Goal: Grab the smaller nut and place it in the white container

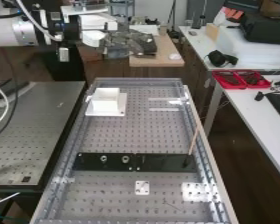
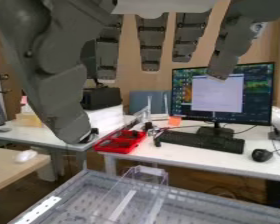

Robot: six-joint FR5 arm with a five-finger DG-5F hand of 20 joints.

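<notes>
At the top of the high view, the dark grey hand point(image 1: 129, 43) is raised above and beyond the bench's far end, well away from the parts. Its fingers point(image 2: 151, 42) hang relaxed and apart in the wrist view, the thumb to one side, with nothing between them; the hand point(image 2: 54, 75) is open. On the black bar point(image 1: 164, 162) stand the larger nut point(image 1: 104, 158) and, beside it, the bearing point(image 1: 125, 159). Whether the smaller nut stands near the bar's left end, I cannot tell. The white container point(image 1: 106, 100) sits toward the far left of the perforated bench.
A thin stick point(image 1: 194, 141) rises from the bar's right end. Raised metal rails point(image 1: 205, 152) edge the bench. A small white plate point(image 1: 142, 188) lies in front of the bar. Red trays point(image 1: 240, 79) rest on the side table, where a monitor point(image 2: 254, 95) stands.
</notes>
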